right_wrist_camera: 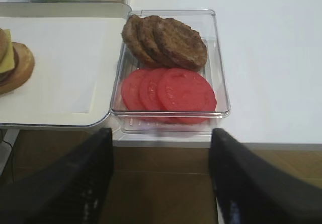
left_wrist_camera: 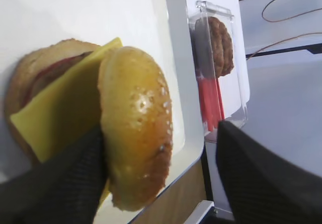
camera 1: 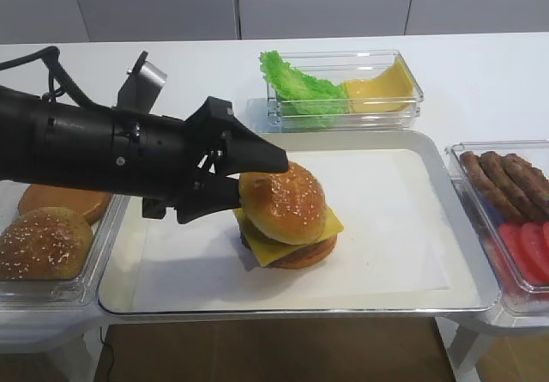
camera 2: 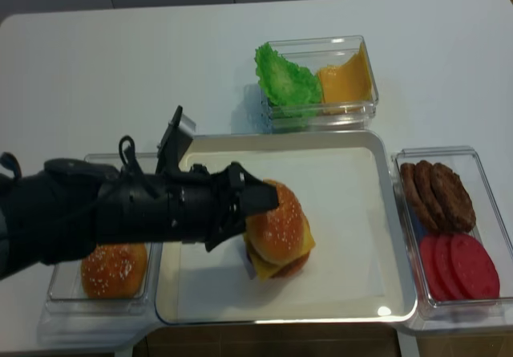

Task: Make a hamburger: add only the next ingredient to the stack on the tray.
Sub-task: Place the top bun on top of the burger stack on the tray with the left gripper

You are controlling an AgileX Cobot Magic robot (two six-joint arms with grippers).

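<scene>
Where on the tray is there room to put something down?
The tray is bare on its right half, between the burger and the tub of patties and tomatoes. The left side is crowded by the left end effector.

No readable text, labels, brands or numbers anywhere.

Left arm [camera 1: 77, 150]: matte black, thick cylindrical housing, tapering toward the gripper [camera 1: 244, 176]. Black cables loop over its rear. Small silver-grey camera block mounted on top. Gripper fingers [camera 1: 257, 154] black, wedge-shaped, finely textured. Right gripper [right_wrist_camera: 161, 183] fingers likewise black.
</scene>
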